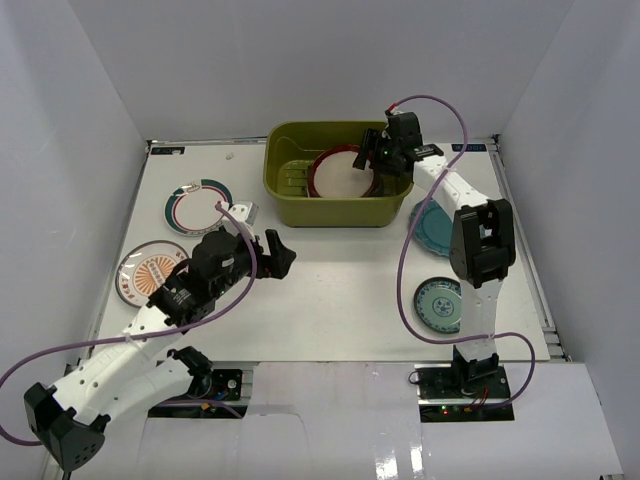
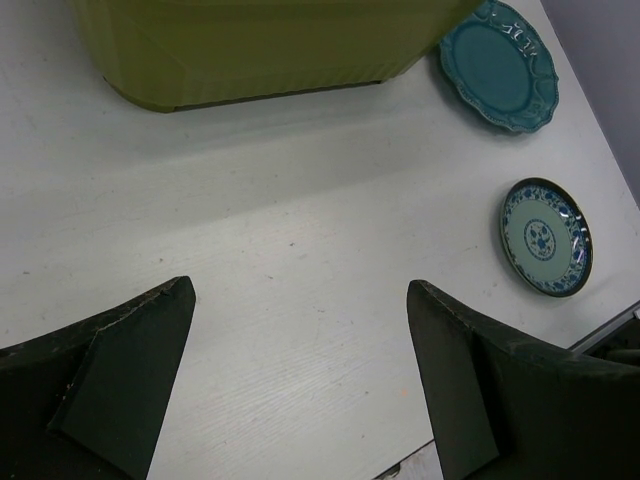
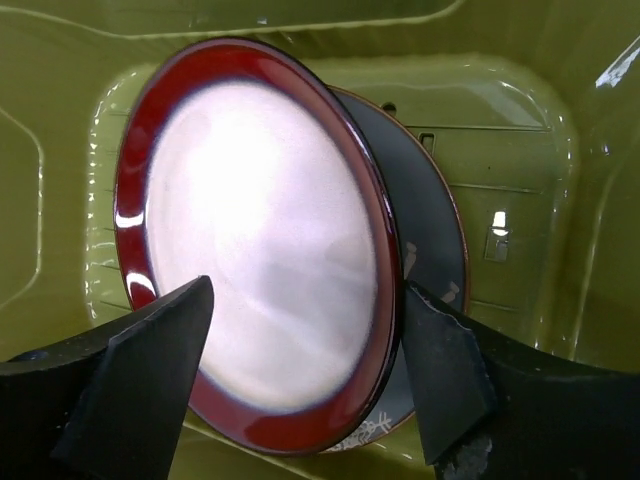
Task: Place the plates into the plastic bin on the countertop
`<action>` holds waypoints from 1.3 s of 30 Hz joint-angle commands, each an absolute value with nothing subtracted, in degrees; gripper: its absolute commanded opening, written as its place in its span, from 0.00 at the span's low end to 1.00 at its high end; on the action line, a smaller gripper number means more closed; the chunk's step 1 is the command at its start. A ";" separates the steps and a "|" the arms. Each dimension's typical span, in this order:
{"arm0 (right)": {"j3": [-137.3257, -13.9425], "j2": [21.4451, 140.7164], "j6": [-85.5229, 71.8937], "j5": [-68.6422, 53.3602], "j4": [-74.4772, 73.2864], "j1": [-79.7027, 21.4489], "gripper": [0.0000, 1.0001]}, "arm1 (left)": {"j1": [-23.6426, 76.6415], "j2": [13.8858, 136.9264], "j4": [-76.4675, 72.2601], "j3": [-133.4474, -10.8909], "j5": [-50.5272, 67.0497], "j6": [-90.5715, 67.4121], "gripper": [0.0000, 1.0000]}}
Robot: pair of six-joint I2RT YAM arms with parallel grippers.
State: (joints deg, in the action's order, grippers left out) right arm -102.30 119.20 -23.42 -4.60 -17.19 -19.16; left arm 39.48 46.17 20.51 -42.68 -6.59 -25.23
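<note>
Now your right pincer (image 3: 307, 290) hangs inside the plastic bin (image 1: 300, 205), jaws spread wide with nothing clamped. The dark red plate (image 3: 260, 240) sits just beyond them, tilted because it leans on the grey plate (image 3: 435, 230) beneath it. That reads as a release, so judge this plate delivered.

Your left pincer (image 2: 300, 288) hovers wide open and empty over bare worktop (image 2: 300, 200). It looks toward the teal scalloped plate (image 2: 500, 65) near the bin and the small teal plate (image 2: 547, 237) farther off, which lie on your right arm's side. The striped-rim plate (image 1: 197, 207) and orange-patterned plate (image 1: 148, 272) lie at the left, apart from the bin.
</note>
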 commanded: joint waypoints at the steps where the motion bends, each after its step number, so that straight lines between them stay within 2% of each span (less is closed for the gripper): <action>1: -106.61 114.70 -21.71 -2.99 -15.47 -19.86 0.80 | 39.64 44.83 19.16 -42.10 -5.71 -24.26 0.98; 6: -111.87 113.12 -17.25 5.15 -21.68 -19.78 0.98 | 39.64 45.00 18.46 -42.19 -3.96 -24.34 0.98; 11: -107.59 108.20 -13.89 12.03 -21.62 -18.64 0.96 | 39.55 43.69 18.63 -41.75 -2.90 -24.17 0.98; 13: -103.03 104.69 -14.76 14.49 -20.92 -17.50 1.00 | 39.64 42.37 18.54 -41.49 -2.90 -24.26 0.98; 14: -100.66 101.11 -15.64 16.33 -20.40 -15.75 0.94 | 39.64 42.10 18.72 -41.31 -2.90 -24.26 0.98; 16: -89.60 96.35 -18.27 16.35 -17.77 -13.20 0.63 | 39.64 41.66 18.72 -41.31 -2.64 -24.17 0.98; 17: -84.95 91.11 -22.02 15.04 -14.27 -9.53 0.40 | 39.64 41.57 18.81 -41.31 -2.46 -24.08 0.98; 18: -80.12 88.27 -24.41 13.81 -12.32 -7.14 0.32 | 39.64 41.14 18.81 -41.40 -2.37 -24.08 0.98; 19: -69.98 85.81 -26.78 12.06 -10.22 -4.60 0.24 | 39.64 40.96 18.81 -41.31 -2.46 -24.00 0.98; 20: -64.65 80.82 -32.03 8.04 -5.50 1.35 0.15 | 39.64 40.61 18.81 -41.31 -2.63 -23.91 0.98; 21: -59.55 78.51 -34.69 5.56 -2.67 4.71 0.14 | 39.64 40.08 18.90 -41.13 -2.90 -23.82 0.98; 22: -50.19 76.66 -37.15 2.84 0.15 7.44 0.14 | 39.73 39.90 18.98 -41.13 -2.99 -23.73 0.98; 23: -46.36 74.12 -41.09 -2.23 6.01 12.52 0.17 | 39.81 39.73 19.25 -41.22 -3.25 -23.64 0.98; 26: -38.52 74.00 -43.24 -7.54 9.75 18.52 0.58 | 40.25 39.55 19.34 -41.04 -3.69 -23.56 0.98; 29: -35.17 75.58 -43.07 -8.35 11.07 20.30 0.73 | 40.69 39.64 19.60 -41.04 -4.13 -23.47 0.98; 34: -31.12 80.50 -48.23 -10.98 19.22 21.53 0.72 | 40.87 40.08 19.60 -41.04 -4.66 -23.47 0.98; 39: -27.43 91.56 -57.11 -16.16 34.25 21.45 0.59 | 40.87 40.96 20.04 -41.22 -6.15 -23.55 0.98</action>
State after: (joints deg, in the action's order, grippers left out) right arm -29.61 86.76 -49.65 -11.44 21.56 21.28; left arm 40.64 40.69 19.31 -41.56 -4.51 -24.01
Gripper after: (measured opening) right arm 0.606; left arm 0.976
